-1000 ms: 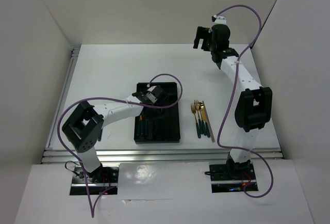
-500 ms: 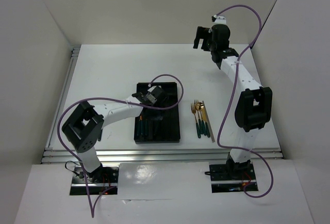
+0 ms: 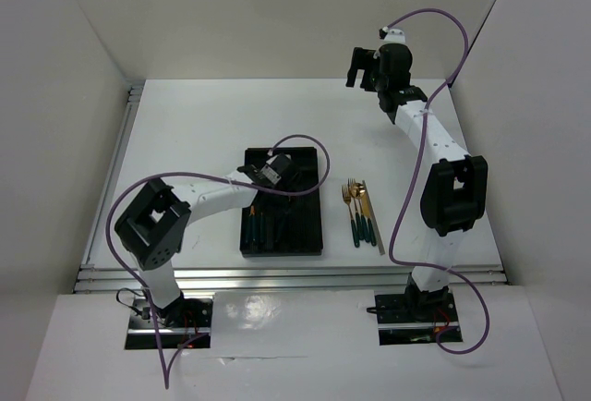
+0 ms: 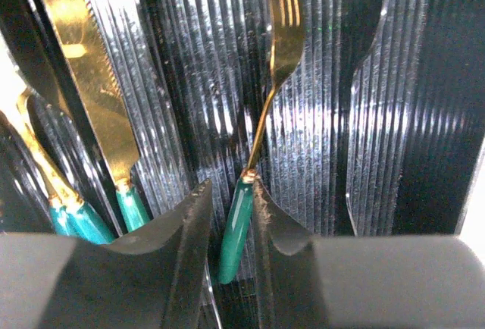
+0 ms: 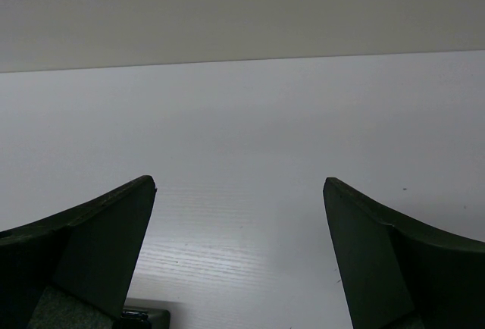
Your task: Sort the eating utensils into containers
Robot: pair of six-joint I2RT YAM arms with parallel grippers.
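My left gripper (image 3: 275, 173) hovers low over the black tray (image 3: 309, 156). In the left wrist view its fingers (image 4: 231, 189) stand narrowly apart around the green handle of a gold fork (image 4: 236, 227). The handle touches the right finger, with a gap to the left one, and the fork head lies in a ribbed compartment of the tray (image 4: 424, 117). A gold knife (image 4: 91, 79) and other green-handled pieces (image 4: 68, 215) lie in the compartments to the left. More forks and a thin silver piece (image 3: 360, 212) lie on the table right of the tray. My right gripper (image 3: 362, 66) is raised at the back, open and empty (image 5: 239, 185).
White walls enclose the table on the left, back and right. The right arm's purple cable loops beside the loose utensils. A metal rail (image 3: 277, 276) runs along the table's near edge, just below the tray.
The left arm's elbow has shifted slightly right while its gripper stays over the tray. The right arm has not moved.
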